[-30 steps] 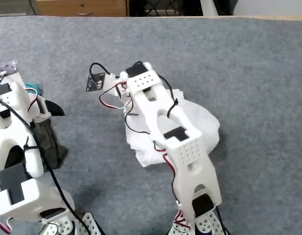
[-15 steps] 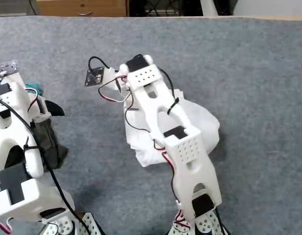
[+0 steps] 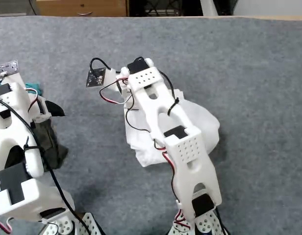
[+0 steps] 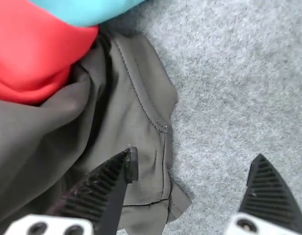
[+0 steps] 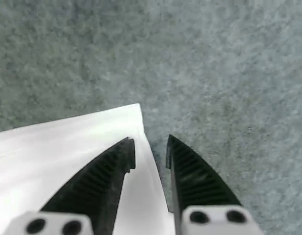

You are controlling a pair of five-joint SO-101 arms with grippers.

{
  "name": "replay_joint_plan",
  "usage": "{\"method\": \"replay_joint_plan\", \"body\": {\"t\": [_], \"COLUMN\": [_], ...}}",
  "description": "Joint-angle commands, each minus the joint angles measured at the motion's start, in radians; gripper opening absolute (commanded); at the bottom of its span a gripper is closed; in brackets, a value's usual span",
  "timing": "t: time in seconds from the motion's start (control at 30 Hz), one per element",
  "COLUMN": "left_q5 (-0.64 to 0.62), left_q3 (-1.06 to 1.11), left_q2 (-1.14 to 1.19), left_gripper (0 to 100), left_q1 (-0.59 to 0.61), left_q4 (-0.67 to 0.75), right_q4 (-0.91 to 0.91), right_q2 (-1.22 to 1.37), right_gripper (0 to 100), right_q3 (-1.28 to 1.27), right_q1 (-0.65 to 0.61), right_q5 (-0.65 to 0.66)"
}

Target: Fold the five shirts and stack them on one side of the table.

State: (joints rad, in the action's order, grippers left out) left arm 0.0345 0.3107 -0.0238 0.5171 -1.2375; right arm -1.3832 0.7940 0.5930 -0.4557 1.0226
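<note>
A white shirt [image 3: 202, 122] lies crumpled mid-table, partly under my right arm [image 3: 156, 98]. In the right wrist view, my right gripper [image 5: 148, 142] hangs just above a corner of the white shirt [image 5: 67, 152]. Its jaws are a narrow gap apart, straddling the shirt's edge. A dark grey shirt [image 3: 45, 142] lies bunched at the left under my left arm [image 3: 13, 112]. My left gripper [image 4: 195, 159] is wide open; one finger [image 4: 112, 176] is over the dark grey shirt [image 4: 67, 127], the other over bare carpet. A red shirt [image 4: 33, 54] and a teal shirt [image 4: 82, 10] lie beside it.
Grey carpet [image 3: 249, 58] covers the table, with wide free room at the far side and right. A wooden drawer unit [image 3: 82, 7] stands beyond the far edge. A bit of teal cloth [image 3: 34, 89] peeks out by the left arm.
The right arm's wrist nudged slightly toward the far side and settled back. The white shirt and the left arm stayed put.
</note>
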Motion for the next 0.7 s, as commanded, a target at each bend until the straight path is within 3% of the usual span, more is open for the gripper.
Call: {"method": "replay_joint_plan", "body": {"t": [0.0,0.37,0.5,0.67], "left_q5": [0.011,0.011,0.011,0.011], "left_q3": [0.001,0.001,0.001,0.001], "left_q2": [-0.006,-0.006,-0.006,-0.006], "left_gripper": [35,35,35,35], "left_q1": [0.008,0.008,0.008,0.008], "left_q4": [0.005,0.005,0.005,0.005], "right_q4": [0.015,0.011,-0.043,-0.089], "right_q2": [-0.004,0.062,0.065,0.065], "right_gripper": [10.2,9.7,1.0,1.3], "right_q3": [-0.004,0.015,0.085,0.134], "right_q1": [0.012,0.011,0.015,0.017], "right_q5": [0.008,0.017,0.017,0.015]}}
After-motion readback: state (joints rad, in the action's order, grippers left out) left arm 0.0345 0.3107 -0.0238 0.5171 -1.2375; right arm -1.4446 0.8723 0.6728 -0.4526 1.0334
